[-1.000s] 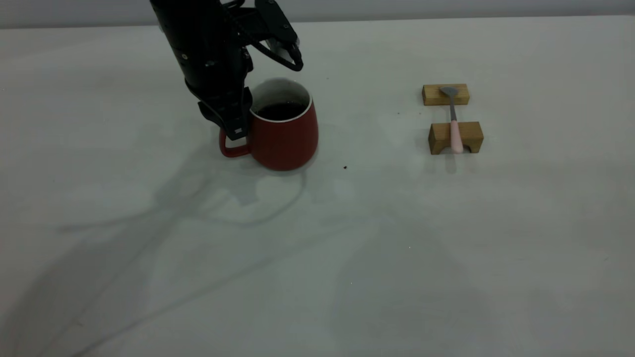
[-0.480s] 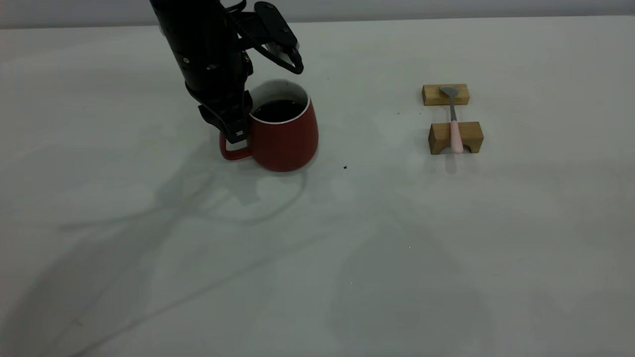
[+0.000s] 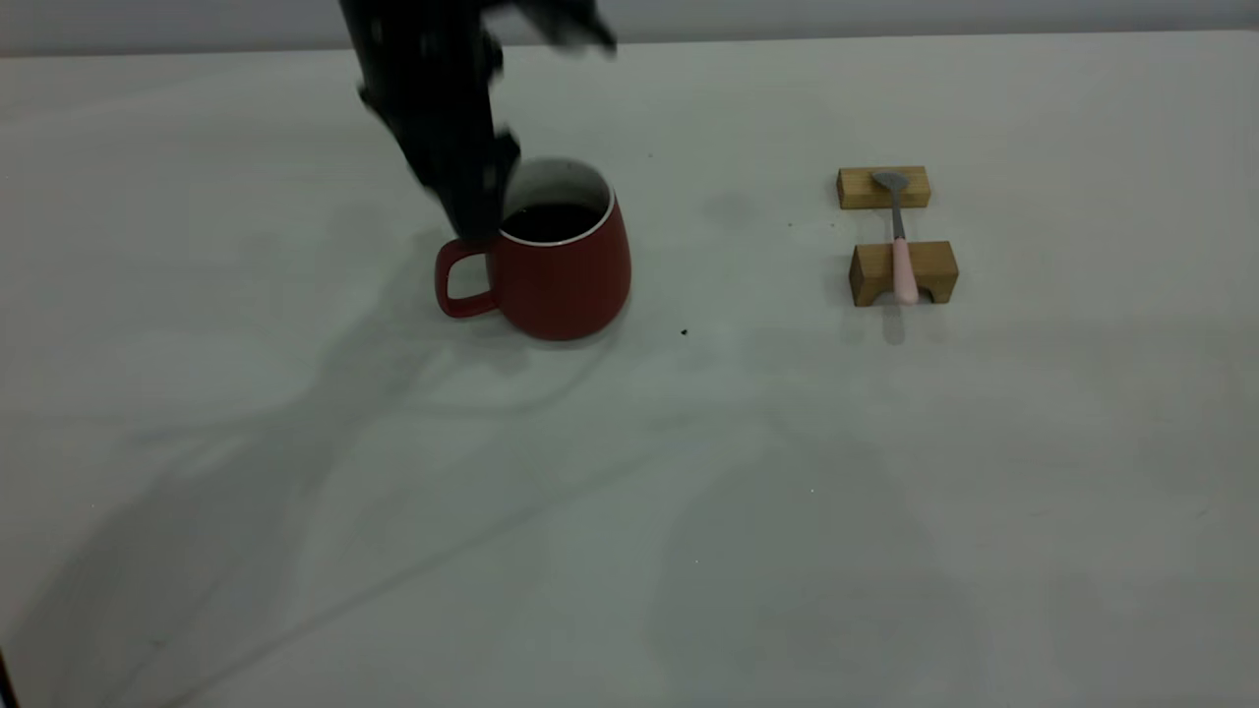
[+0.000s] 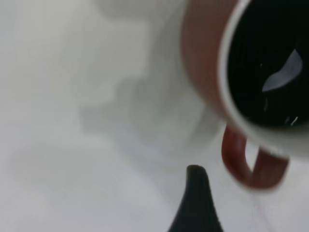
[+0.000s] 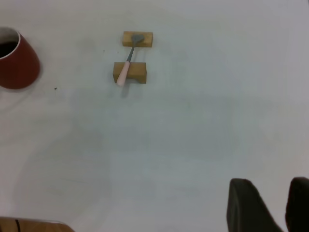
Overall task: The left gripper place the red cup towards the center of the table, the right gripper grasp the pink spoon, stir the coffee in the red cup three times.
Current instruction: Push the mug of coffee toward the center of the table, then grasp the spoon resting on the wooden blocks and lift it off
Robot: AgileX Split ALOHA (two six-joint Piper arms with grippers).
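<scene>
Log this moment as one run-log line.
left gripper: released, lifting off red cup | pink spoon: on wooden blocks | right gripper: away

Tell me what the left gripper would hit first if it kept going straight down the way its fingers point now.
Most likely the red cup. The left gripper points down beside the rim, above the handle, which it has let go. The wrist view shows one fingertip near the handle loop. Depth is unclear; it might slip past onto the table.

On the bench (image 3: 689,551), the cup (image 3: 561,265) stands left of centre, coffee (image 3: 556,220) inside, its handle pointing to nine o'clock. The left gripper (image 3: 472,197) hangs above that handle. Well apart at three o'clock, the spoon (image 3: 899,246) bridges two blocks (image 3: 903,272), bowl toward twelve.
</scene>
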